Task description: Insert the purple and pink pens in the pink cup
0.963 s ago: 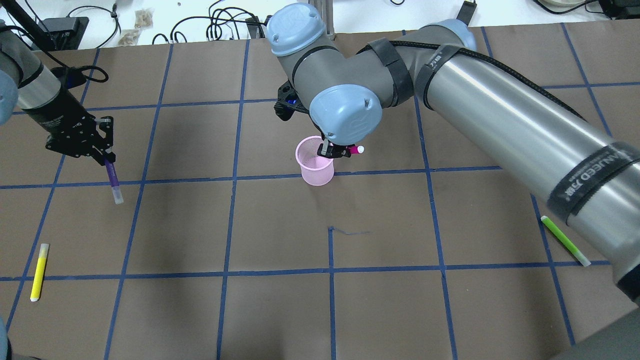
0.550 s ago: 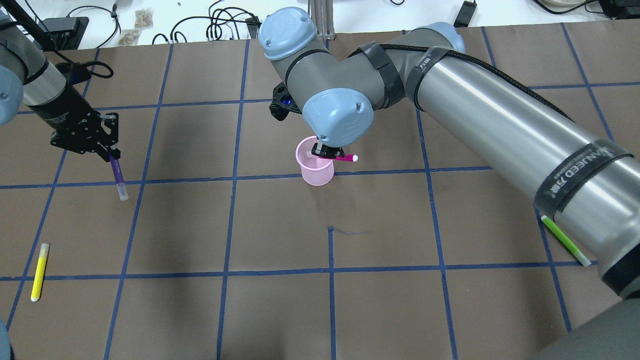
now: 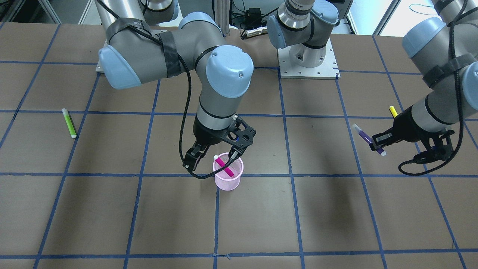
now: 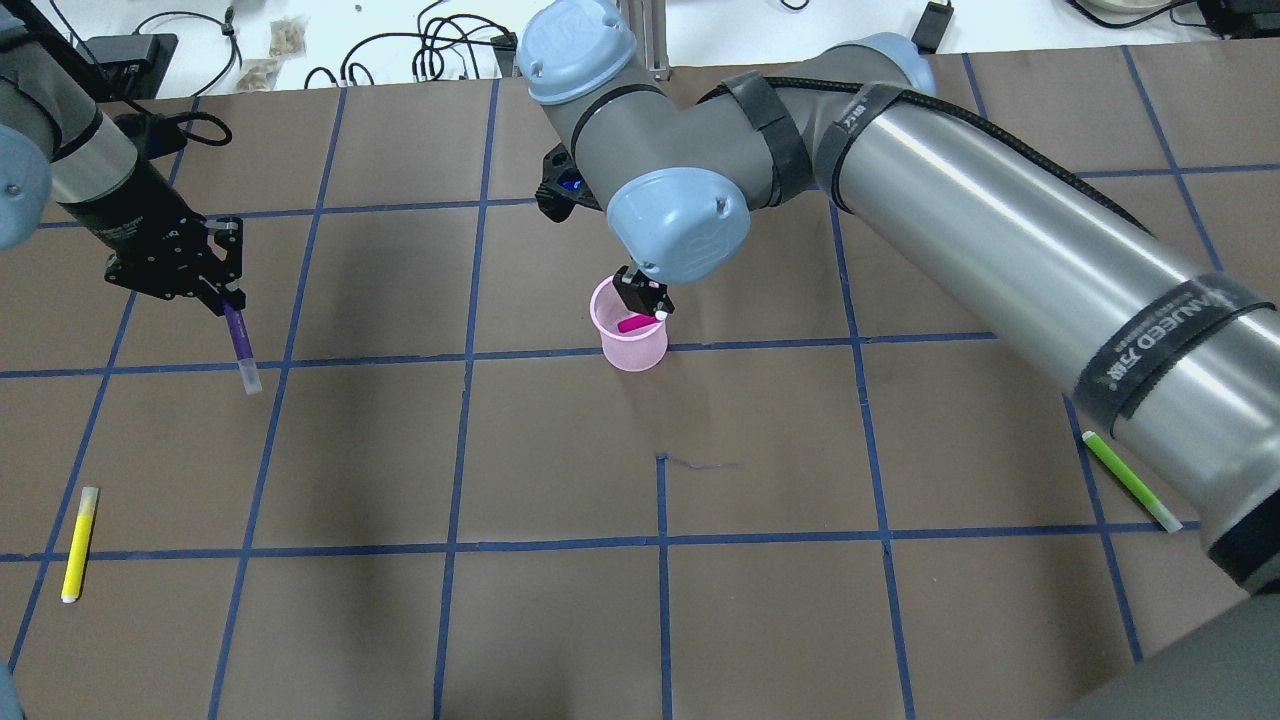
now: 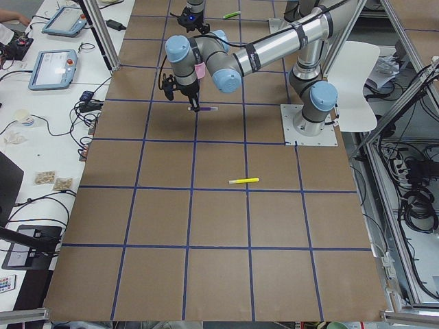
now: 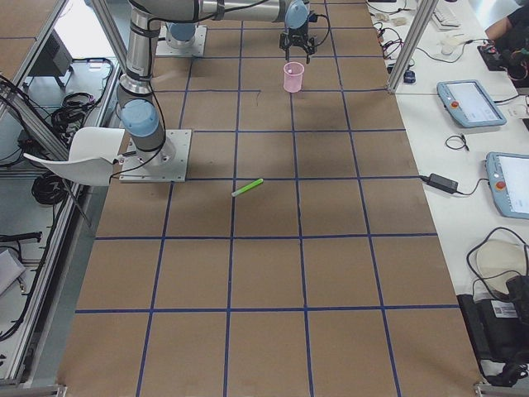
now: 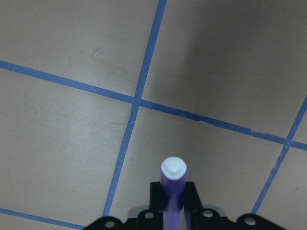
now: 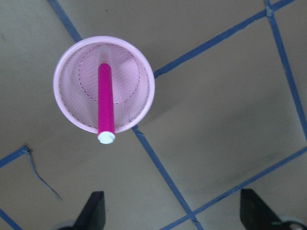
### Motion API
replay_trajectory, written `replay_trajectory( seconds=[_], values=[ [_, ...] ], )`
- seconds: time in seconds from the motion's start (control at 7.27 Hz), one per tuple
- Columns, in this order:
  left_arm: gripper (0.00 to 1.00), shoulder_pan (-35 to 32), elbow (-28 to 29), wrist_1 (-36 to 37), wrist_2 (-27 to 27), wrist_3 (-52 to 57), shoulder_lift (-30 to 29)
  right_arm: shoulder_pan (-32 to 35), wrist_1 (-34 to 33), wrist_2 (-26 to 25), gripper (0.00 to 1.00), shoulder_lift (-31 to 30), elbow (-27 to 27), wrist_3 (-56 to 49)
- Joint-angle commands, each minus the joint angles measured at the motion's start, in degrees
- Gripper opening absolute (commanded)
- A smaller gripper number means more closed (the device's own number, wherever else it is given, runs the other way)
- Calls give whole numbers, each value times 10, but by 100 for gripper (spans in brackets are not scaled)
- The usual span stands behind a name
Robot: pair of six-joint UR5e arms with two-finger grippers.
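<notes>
Pink pen [image 8: 105, 98] leans in the pink cup [image 3: 227, 183] right below your wide-open, empty right gripper [image 3: 211, 160].
Your left gripper [image 4: 226, 300] is clamped on the purple pen [image 4: 240, 345] near one end; it looks light, stiff and slick, so grip it firmly.

Table [image 4: 560, 620] covered in brown paper, gridded with blue tape [image 4: 660, 541]. Yellow marker [image 4: 78, 545] lies flat across a tape line toward the left end in the overhead view. Green marker [image 4: 1130, 480] lies slantwise at the opposite end, one tip on a tape line. Short loose strand of blue tape mid-table. Past the far edge: tangled black cables [image 4: 440, 45], a black power brick [image 4: 125, 50], two small packets [image 4: 285, 35]. Two tablets [image 5: 56, 68] on the side bench. White chair [image 5: 357, 86] off the other long side.
</notes>
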Motion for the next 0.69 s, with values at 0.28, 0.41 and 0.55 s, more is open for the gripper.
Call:
replay_trajectory(
  seconds=[0.28, 0.41, 0.55],
  values=[
    [0, -170, 0, 118, 1, -193, 17, -177, 90, 55, 100, -133, -11, 5],
    [0, -215, -1, 150, 5, -241, 22, -202, 115, 57, 94, -167, 19, 36],
    [0, -250, -2, 178, 7, -280, 20, -221, 112, 92, 93, -194, 64, 75]
  ],
)
